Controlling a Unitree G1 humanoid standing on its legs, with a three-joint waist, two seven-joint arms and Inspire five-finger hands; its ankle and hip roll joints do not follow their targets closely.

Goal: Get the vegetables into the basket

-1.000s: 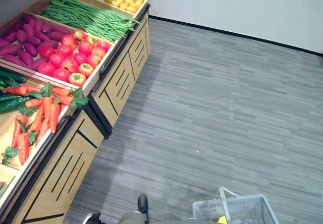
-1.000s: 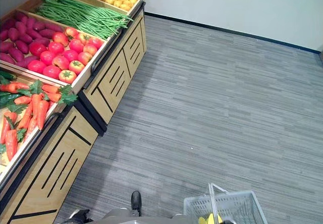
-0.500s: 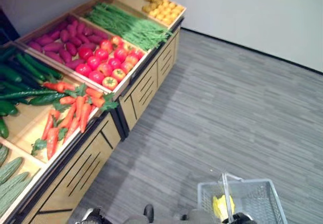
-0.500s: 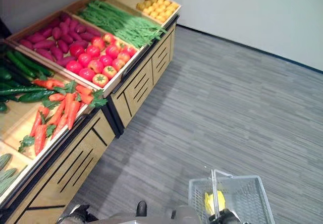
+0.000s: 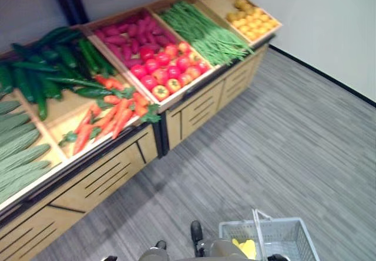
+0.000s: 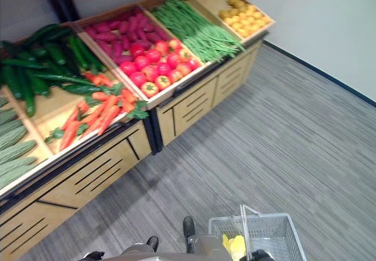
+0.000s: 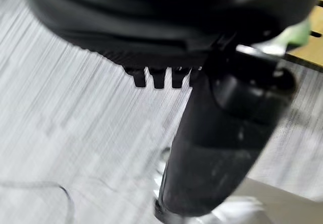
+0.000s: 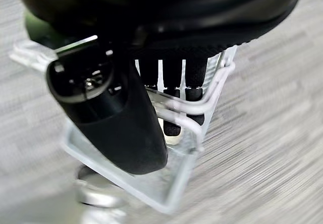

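From the left eye view, the wooden display stand (image 5: 194,105) carries cucumbers (image 5: 41,76), carrots (image 5: 108,117), tomatoes (image 5: 167,73) and green beans (image 5: 205,32), well apart from the white basket (image 5: 294,240) low by the robot, which has something yellow (image 5: 247,248) inside. I judge this the approach step.

The right eye view gives the same layout.

In the left wrist view, the left hand (image 7: 222,133) hangs over the floor, fingers relaxed and holding nothing.

In the right wrist view, the right hand (image 8: 126,123) has its fingers curled round the basket's handle (image 8: 202,105). Next calls for closing in on the stand and reaching with the free hand.
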